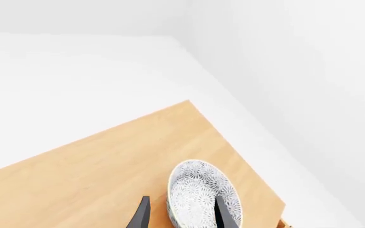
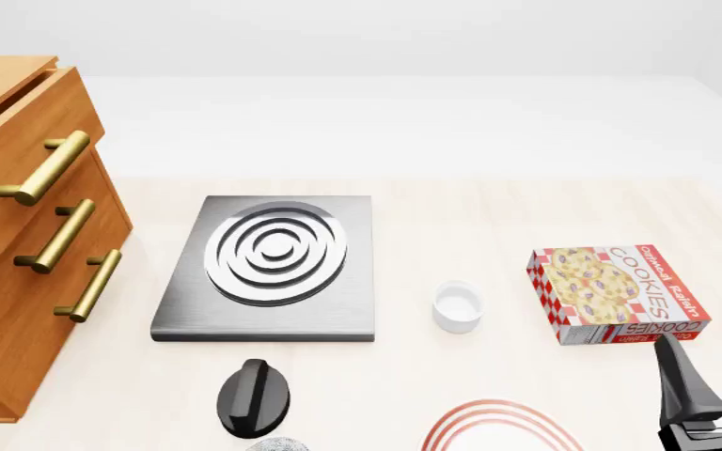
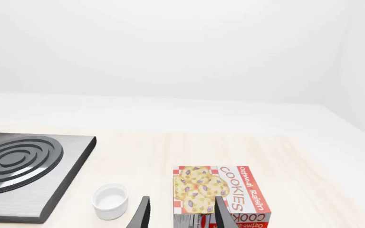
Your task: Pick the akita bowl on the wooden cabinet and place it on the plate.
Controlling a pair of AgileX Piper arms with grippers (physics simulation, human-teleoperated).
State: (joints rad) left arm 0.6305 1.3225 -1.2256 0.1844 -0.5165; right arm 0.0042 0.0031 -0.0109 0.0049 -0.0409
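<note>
- Pale walls and a light wooden table (image 2: 487, 263) make up the scene, with white floor beyond.
- On the table's left stands the wooden cabinet (image 2: 10, 282), the biggest thing here, its three brass handles facing the stove.
- Next comes the grey stove (image 2: 267, 268) with silver rings, well apart from the cookie box (image 2: 615, 293) on the right.
- At the near edge only an arc of the plate (image 2: 499, 423) shows, red rings on white, just beside a black knob (image 2: 252, 396).
- Seen from the left wrist camera, the akita bowl (image 1: 198, 190) sits upright on the cabinet top near its corner.
- The left gripper (image 1: 182, 213) is spread open: one finger lies over the bowl's inside, the other outside the rim, so the wall sits between them, not yet pinched.
- To do this well, I judge it should settle lower over the rim, close squarely on the wall, then lift straight up before swinging toward the plate.
- A small white cup (image 2: 458, 306) stands between stove and box.
- The right gripper (image 3: 182, 213) hangs open near the cookie box, holding nothing.
</note>
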